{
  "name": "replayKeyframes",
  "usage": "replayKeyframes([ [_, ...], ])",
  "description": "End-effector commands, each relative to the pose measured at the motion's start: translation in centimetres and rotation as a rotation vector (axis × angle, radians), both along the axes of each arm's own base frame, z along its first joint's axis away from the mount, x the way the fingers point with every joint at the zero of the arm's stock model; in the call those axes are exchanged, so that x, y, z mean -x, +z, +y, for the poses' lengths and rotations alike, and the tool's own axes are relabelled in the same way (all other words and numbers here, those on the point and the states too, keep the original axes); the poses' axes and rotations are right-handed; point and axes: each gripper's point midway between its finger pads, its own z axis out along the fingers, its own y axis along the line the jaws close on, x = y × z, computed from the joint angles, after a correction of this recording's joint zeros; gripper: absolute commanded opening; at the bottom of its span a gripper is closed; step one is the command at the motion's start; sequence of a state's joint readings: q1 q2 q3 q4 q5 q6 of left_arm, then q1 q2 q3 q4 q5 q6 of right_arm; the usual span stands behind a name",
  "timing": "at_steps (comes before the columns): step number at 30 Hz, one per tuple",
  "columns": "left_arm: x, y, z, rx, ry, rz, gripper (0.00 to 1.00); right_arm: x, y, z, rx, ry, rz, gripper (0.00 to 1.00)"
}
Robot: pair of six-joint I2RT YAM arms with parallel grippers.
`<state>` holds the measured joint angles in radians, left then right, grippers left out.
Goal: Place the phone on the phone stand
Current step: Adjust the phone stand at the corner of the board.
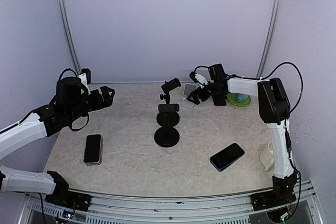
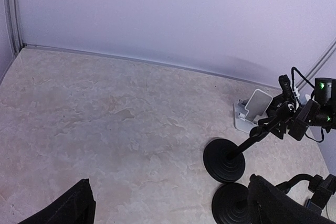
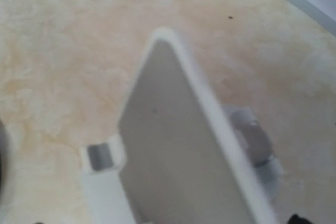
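The left gripper (image 1: 107,95) hovers over the left edge of the table (image 1: 131,171), its black fingers wide apart and empty. Nearer, along that left edge toward the near corner, a black slab-shaped phone (image 1: 93,149) lies flat with its dark glass up and nothing touching it. At the middle of the table stands a black clamp stand on a round base (image 1: 167,136), its clamp bare. Behind it to the right, near the far edge, the small white plastic phone stand (image 1: 187,98) carries nothing; the right wrist view shows its grey tilted back plate and front lip bare. The right gripper (image 1: 197,88) sits just beside it, its fingers seemingly spread and gripping nothing. Toward the near right corner a blue-rimmed dark phone (image 1: 227,156) lies flat and askew. I judge the task barely begun: picking up a phone, carrying it and seating it all remain. Which phone is meant I cannot tell.
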<state>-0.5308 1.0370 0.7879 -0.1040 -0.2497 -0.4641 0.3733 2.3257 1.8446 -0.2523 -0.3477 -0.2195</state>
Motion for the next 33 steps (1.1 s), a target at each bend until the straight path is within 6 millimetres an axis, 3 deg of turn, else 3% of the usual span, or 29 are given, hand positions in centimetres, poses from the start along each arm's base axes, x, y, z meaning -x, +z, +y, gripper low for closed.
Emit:
replayKeyframes([
  [1, 0.2, 0.7, 0.0, 0.017, -0.001, -0.027, 0.99, -0.6, 1.0, 0.0, 0.012, -0.039, -0.039, 1.00],
  [20, 0.2, 0.7, 0.0, 0.015, 0.000, -0.027, 0.99, -1.5, -0.9, 0.9, 0.122, -0.043, -0.060, 0.98],
  [26, 0.1, 0.9, -0.1, 0.016, -0.004, -0.029, 0.99, -1.6, -1.7, 0.4, 0.189, -0.070, -0.076, 1.00],
  [33, 0.0, 1.0, -0.2, 0.017, -0.005, -0.032, 0.99, -2.0, -1.2, -0.3, 0.243, -0.107, -0.107, 1.00],
])
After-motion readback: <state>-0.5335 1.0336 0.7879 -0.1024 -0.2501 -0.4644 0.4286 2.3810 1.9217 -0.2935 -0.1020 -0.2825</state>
